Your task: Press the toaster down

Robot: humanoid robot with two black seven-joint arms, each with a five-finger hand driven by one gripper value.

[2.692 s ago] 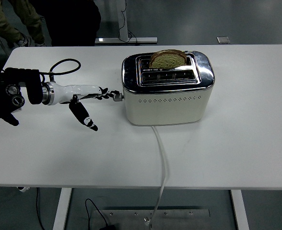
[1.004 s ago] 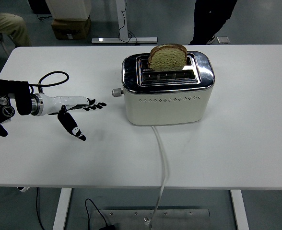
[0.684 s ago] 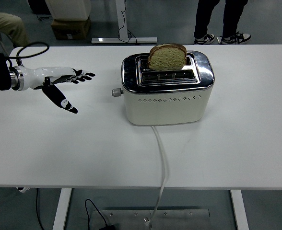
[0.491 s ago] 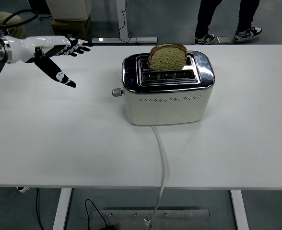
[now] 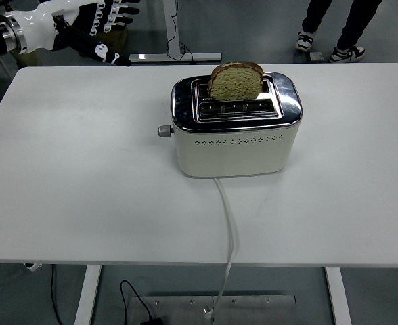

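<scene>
Grey floor and desk legs show beyond a white table point(image 5: 84, 203), and a person's legs point(image 5: 334, 27) stand at the top right. On the table, a little right of centre, sits the toaster point(image 5: 236, 128), cream and chrome, with a bread slice point(image 5: 236, 80) standing high out of the far slot. Its lever point(image 5: 164, 131) juts from the left end, up near the top of its travel. A white cord point(image 5: 227, 230) runs from the front over the near edge.

At the top left corner the left hand point(image 5: 97, 24) is raised well clear of the table and far from the lever, fingers point(image 5: 121, 8) spread and holding nothing. The right arm is out of view.

The lever has already been pressed, and the bread has come back up. To do such a press well, a hand should come in from the left, set one or two fingertips squarely on top of the lever knob, and push straight down until it latches. A sideways shove could slide the toaster, so the force should be vertical.
</scene>
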